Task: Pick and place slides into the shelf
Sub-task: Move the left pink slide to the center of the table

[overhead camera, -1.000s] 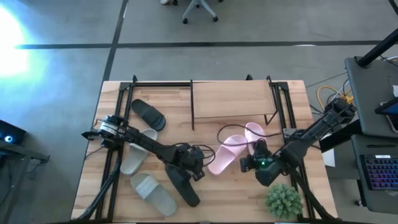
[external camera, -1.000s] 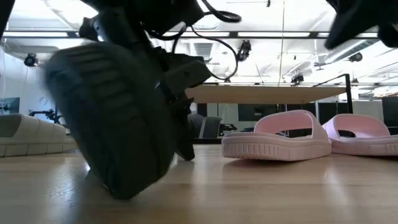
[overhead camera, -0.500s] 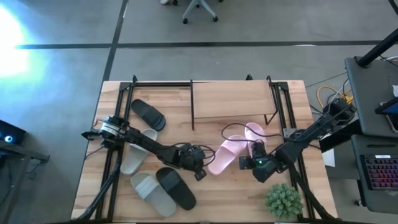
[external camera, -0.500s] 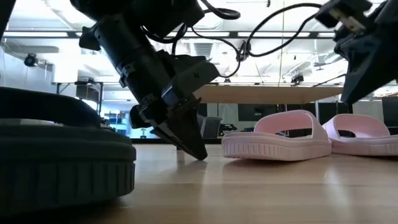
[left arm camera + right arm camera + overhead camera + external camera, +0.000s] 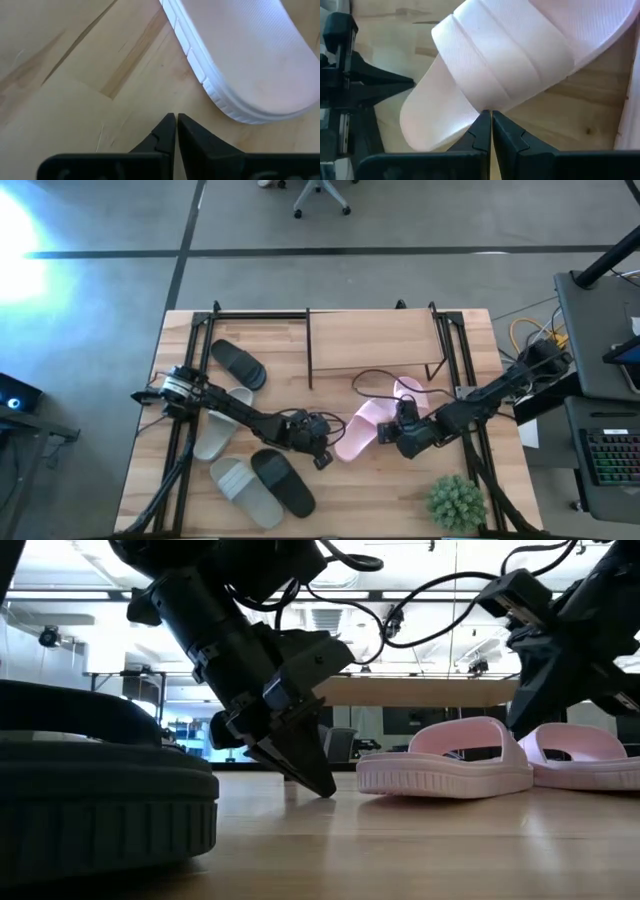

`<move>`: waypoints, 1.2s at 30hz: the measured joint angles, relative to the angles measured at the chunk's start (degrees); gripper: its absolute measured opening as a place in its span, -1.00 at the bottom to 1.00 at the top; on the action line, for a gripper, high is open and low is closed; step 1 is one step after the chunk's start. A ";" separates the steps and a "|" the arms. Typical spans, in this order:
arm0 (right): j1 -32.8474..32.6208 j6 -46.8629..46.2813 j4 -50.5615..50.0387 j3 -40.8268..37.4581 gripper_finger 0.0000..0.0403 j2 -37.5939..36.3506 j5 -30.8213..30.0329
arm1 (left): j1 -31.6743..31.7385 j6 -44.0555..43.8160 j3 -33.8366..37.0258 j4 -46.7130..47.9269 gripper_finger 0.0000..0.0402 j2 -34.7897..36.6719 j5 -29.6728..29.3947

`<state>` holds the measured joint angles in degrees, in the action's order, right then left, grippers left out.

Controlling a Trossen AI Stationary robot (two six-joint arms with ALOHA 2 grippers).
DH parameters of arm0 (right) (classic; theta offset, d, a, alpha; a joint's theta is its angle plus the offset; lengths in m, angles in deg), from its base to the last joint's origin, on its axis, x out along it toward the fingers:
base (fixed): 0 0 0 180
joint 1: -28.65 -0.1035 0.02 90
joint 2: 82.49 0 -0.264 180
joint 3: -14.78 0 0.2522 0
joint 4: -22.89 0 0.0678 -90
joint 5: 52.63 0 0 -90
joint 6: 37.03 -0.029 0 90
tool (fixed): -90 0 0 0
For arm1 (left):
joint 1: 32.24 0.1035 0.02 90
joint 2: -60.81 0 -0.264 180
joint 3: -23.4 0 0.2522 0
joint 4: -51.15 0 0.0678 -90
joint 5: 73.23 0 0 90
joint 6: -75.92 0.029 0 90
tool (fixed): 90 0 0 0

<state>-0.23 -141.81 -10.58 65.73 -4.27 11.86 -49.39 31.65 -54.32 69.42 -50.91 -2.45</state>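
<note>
The nearer pink slide [image 5: 358, 430] [image 5: 445, 760] lies sole down at mid-table, and its mate [image 5: 408, 393] [image 5: 590, 758] lies just beyond it. My right gripper [image 5: 386, 431] [image 5: 491, 119] is shut, with its tips at the strap edge of the nearer pink slide. My left gripper [image 5: 322, 445] [image 5: 175, 121] [image 5: 325, 785] is shut, points down at the bare wood beside that slide's heel and holds nothing. One black slide [image 5: 283, 483] [image 5: 100, 790] lies flat near the front edge. The shelf [image 5: 375, 345] stands at the far side. My right gripper's shut fingertips stand at the edge of the nearer pink slide's strap [image 5: 495, 102], coming from the table's right and slanting down. I cannot tell whether they touch it. The slide lies flat on the table.
A grey slide [image 5: 240, 485] lies beside the black one and another grey slide [image 5: 213, 435] lies under my left arm. A second black slide [image 5: 238, 363] is at the far left. A small green plant [image 5: 455, 500] stands at the near right corner. Cables trail over the pink slides.
The black slide, tilted up off the table under my left gripper a second ago, has dropped flat onto the table beside the grey slide. My right gripper has moved toward the table's left and far side, up to the nearer pink slide's strap.
</note>
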 joint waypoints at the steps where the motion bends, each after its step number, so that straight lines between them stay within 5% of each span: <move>1: 0.30 0.32 -0.02 0.00 -0.96 0.00 -0.02 | 0.13 0.05 0.13 -0.12 -0.96 -0.02 0.05; 15: -1.38 8.95 -2.81 4.85 -0.96 -1.79 -4.71 | 3.69 4.17 -0.03 -7.65 -0.96 -2.91 4.39; 27: -3.38 5.80 -33.99 18.00 -0.96 -2.08 -4.67 | 4.45 4.53 -3.65 -19.20 -0.96 -7.96 8.61; 36: -4.11 5.79 -41.49 23.91 -0.96 -2.08 -6.96 | 4.63 6.03 -12.71 -19.02 -0.96 -13.80 11.24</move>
<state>-4.34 -136.02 -52.07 89.65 -6.35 4.91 -44.76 37.67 -67.03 50.40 -64.71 8.79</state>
